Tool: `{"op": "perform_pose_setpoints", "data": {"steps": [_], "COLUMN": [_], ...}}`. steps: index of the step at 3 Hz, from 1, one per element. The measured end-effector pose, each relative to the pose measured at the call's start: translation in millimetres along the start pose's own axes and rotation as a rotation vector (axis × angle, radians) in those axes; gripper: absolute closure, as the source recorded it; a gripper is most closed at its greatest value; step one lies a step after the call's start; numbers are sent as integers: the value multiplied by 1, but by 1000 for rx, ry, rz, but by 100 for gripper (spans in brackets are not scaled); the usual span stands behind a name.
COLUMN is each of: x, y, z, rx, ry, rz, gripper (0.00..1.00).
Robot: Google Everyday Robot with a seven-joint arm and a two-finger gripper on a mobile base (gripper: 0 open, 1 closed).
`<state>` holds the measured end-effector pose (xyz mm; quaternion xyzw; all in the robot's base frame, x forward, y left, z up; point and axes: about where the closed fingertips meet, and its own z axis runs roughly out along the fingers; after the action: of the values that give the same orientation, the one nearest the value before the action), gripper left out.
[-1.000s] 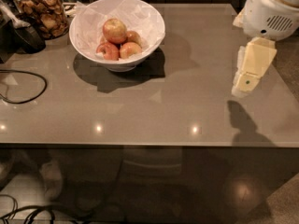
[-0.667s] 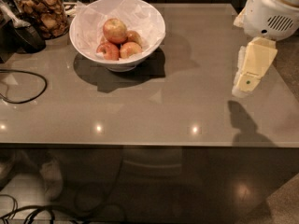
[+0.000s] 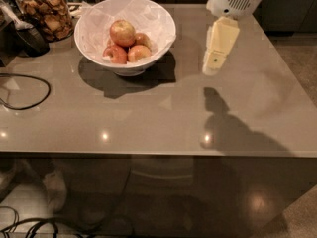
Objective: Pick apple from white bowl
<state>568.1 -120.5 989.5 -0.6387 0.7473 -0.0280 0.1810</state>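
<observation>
The white bowl point(image 3: 158, 41) stands at the back left of the grey table, lined with crinkled white paper. The apple point(image 3: 122, 32), large and red-orange with pale yellow patches, lies on top of several smaller apples, among them a dark red one point(image 3: 115, 54) and a yellowish one point(image 3: 138, 52). The gripper point(image 3: 214, 68) hangs on a white arm above the table, to the right of the bowl and well apart from it, holding nothing. Its cream fingers point down and to the left.
A glass jar of brown snacks point(image 3: 45, 14) stands left of the bowl at the back. A dark object point(image 3: 27, 36) and a black cable point(image 3: 22, 90) lie at the table's left. The table's front edge point(image 3: 158, 155) runs across the view; floor and cables lie below.
The arm and gripper now appear further left, closer to the bowl. The bowl and apples show in the same place in the view as before.
</observation>
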Motion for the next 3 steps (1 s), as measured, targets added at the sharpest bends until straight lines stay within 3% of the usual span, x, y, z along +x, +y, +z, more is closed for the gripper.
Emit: {"op": "perform_pose_setpoints", "data": {"steps": [1,2,3], "x": [3,-1,-20], "y": [2,-8,-25], "z": [2,13,27], "rx": [10,42,45], "ry": [-6,-70,-139], "rz": [23,114,141], "gripper": [0,0,0]}}
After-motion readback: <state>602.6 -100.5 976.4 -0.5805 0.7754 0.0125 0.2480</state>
